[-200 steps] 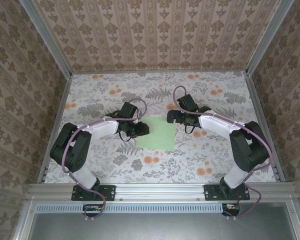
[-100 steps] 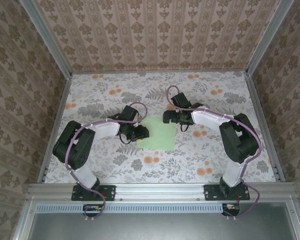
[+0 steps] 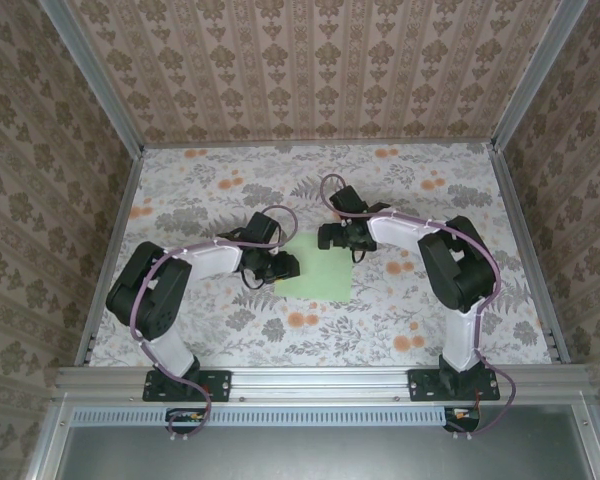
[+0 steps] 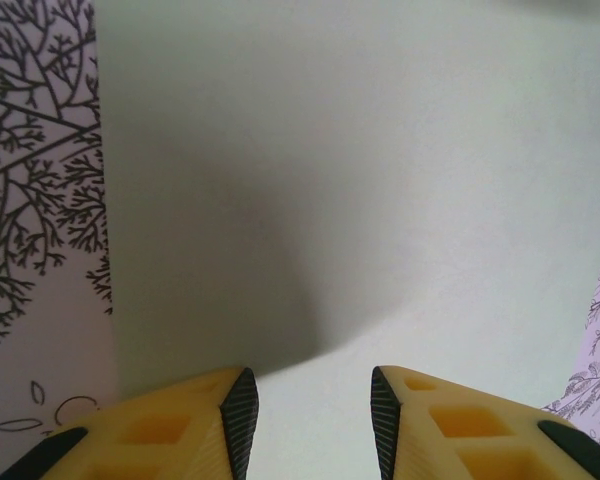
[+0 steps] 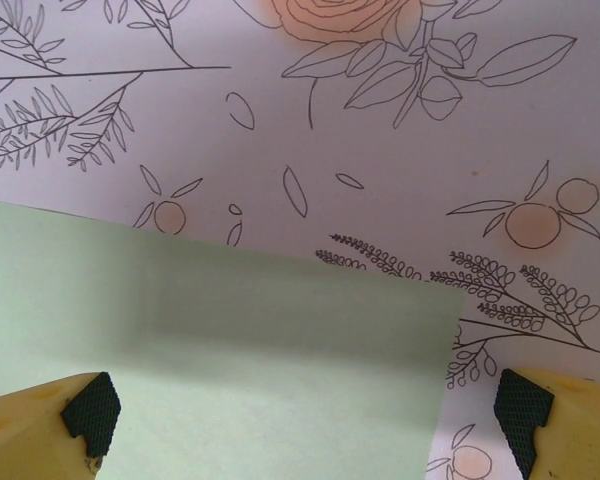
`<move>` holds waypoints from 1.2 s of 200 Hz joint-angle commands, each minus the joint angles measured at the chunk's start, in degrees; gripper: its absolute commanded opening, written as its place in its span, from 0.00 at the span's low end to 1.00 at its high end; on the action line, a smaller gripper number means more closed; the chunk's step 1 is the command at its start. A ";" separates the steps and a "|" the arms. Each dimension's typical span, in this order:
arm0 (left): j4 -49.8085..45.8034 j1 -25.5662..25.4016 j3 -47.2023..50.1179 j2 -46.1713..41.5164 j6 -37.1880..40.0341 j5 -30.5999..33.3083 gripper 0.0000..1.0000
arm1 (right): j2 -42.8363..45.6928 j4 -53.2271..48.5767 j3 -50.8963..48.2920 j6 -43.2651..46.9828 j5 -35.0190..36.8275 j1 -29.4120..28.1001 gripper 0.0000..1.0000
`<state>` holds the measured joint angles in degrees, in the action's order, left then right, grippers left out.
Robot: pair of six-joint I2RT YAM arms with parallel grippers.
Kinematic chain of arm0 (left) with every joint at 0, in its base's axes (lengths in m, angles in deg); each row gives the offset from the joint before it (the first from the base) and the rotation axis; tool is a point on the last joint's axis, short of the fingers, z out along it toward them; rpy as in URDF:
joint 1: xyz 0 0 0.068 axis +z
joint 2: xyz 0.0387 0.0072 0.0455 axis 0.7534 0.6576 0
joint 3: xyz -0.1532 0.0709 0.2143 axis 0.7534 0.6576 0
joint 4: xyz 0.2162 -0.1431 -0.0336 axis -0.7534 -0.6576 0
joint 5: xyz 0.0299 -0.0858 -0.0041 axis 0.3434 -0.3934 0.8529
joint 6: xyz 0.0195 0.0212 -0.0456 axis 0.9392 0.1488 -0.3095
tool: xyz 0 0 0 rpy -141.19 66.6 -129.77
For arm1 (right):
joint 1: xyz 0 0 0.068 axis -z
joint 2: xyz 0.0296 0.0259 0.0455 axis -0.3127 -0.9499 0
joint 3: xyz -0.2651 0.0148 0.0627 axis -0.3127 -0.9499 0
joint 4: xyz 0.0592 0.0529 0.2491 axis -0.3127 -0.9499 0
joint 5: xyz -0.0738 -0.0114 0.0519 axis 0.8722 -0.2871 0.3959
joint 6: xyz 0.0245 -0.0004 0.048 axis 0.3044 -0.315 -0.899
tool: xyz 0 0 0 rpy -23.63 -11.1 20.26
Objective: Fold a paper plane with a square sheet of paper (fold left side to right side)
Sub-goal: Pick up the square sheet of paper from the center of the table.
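The square sheet of paper (image 3: 320, 272) is pale green and lies flat on the flowered tablecloth, showing no crease and no plane shape. My left gripper (image 3: 286, 264) sits low at the sheet's left edge. In the left wrist view its jaws (image 4: 312, 425) stand a little apart over the paper (image 4: 380, 180) with nothing between them. My right gripper (image 3: 324, 238) is at the sheet's far edge. In the right wrist view it (image 5: 307, 418) is wide open, straddling a corner of the paper (image 5: 260, 380) without holding it.
The flowered tablecloth (image 3: 430, 300) covers the table inside an aluminium frame (image 3: 320, 378). Patterned walls close the back and both sides. Both arms (image 3: 450, 270) bend in toward the middle from the near edge.
The right arm has swung left, carrying its gripper along the paper's far edge toward the middle. The left gripper has shifted only slightly. The paper has not moved.
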<state>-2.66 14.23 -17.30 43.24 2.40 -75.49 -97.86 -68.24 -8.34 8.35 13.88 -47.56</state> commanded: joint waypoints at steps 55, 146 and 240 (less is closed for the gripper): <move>-2.61 -0.94 0.08 2.77 -0.43 1.89 0.39 | -0.35 -0.92 -1.94 -3.53 -8.68 -3.55 1.00; 0.67 -1.03 0.52 3.03 -2.27 0.06 0.39 | 3.72 -2.33 -2.64 -3.78 -9.81 -5.81 0.86; 2.00 -0.10 0.81 -0.27 -1.44 -0.64 0.41 | 4.94 -1.80 -2.52 -3.11 -11.47 -5.81 0.55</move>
<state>-0.08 13.62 -17.87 44.24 0.87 -76.39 -95.46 -68.70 -10.35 5.14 3.54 -53.23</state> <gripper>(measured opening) 0.400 0.584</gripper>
